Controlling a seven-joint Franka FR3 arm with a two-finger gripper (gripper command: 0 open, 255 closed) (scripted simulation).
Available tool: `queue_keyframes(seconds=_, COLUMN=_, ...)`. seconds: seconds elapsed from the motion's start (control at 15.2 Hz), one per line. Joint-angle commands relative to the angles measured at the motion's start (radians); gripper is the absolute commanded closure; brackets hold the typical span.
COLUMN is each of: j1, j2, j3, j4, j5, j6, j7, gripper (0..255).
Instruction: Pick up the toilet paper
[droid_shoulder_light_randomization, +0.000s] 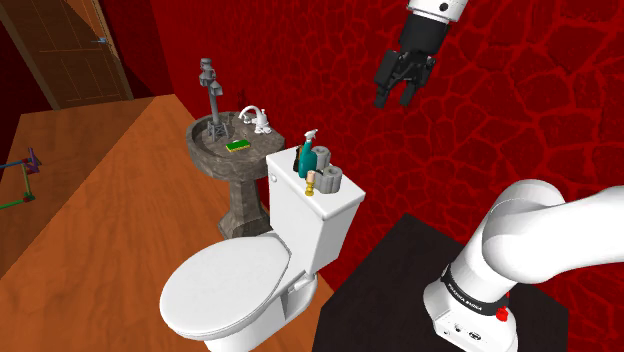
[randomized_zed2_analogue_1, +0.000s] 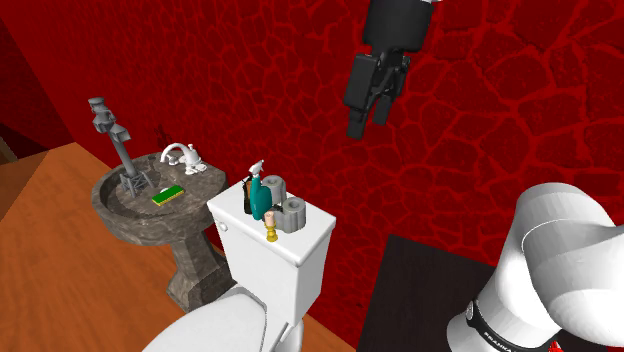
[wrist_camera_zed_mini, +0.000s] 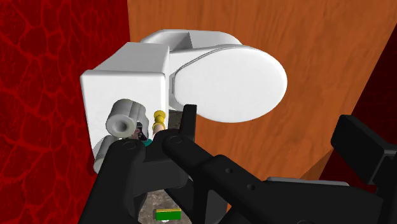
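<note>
White arm (droid_shoulder_light_randomization: 545, 230); all-black gripper (droid_shoulder_light_randomization: 394, 101)

Toilet tank (droid_shoulder_light_randomization: 318, 215) top: toilet paper rolls (droid_shoulder_light_randomization: 328, 179), spray bottle (droid_shoulder_light_randomization: 306, 152).
Sink (droid_shoulder_light_randomization: 197, 150): beside tank, at shoulder view's left.
Basin: sponge (droid_shoulder_light_randomization: 238, 145) inside.

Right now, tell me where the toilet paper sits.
The grey toilet paper rolls lie on the white toilet tank beside the teal spray bottle, below the gripper toward the shoulder view's left.
</note>
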Motion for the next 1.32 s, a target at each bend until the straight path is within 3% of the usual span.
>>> queue_keyframes(seconds=0.0, j1=0.0, j2=0.0, j3=0.0, j4=0.0, j5=0.0, j6=0.0, j7=0.0, gripper=0)
queue_keyframes(seconds=0.66, j1=-0.03, j2=0.18, j3=-0.075, j4=-0.144, j5=-0.056, j6=0.325, j7=-0.114, gripper=0)
queue_keyframes(seconds=1.25, j1=-0.045, j2=0.453, j3=-0.15, j4=-0.156, j5=-0.071, j6=0.615, j7=-0.217, gripper=0)
